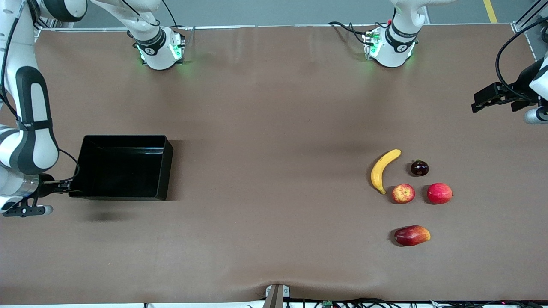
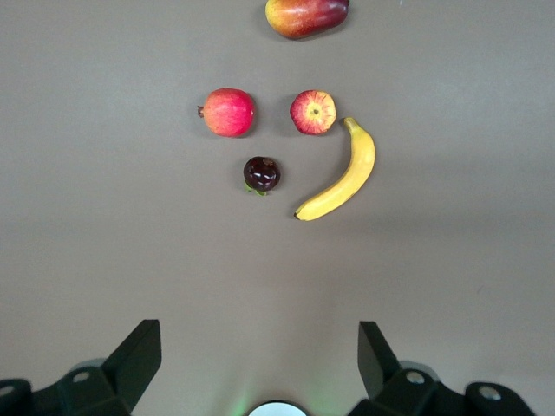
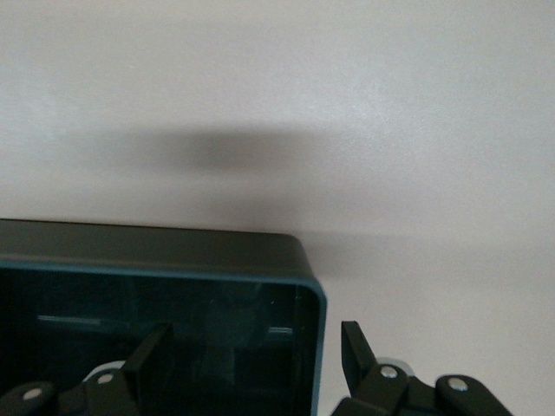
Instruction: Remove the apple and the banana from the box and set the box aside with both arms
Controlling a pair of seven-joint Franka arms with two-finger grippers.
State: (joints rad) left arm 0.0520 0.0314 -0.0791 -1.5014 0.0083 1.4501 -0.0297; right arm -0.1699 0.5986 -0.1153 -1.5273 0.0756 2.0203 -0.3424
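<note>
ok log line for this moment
left gripper open above table near fruits | right gripper open astride box wall | banana, apple untouched

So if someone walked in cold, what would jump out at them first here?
Probably the glossy black rectangular plastic bin toward the right arm's end of the table, the right hand open astride its wall. Next, five fruits clustered toward the left arm's end, the curved yellow banana brightest. The left hand hangs open above that end.

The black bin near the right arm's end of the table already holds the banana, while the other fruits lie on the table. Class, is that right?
Not quite. The black bin is empty; the front view shows the banana lying on the table beside the small apple, with the other fruits.
</note>
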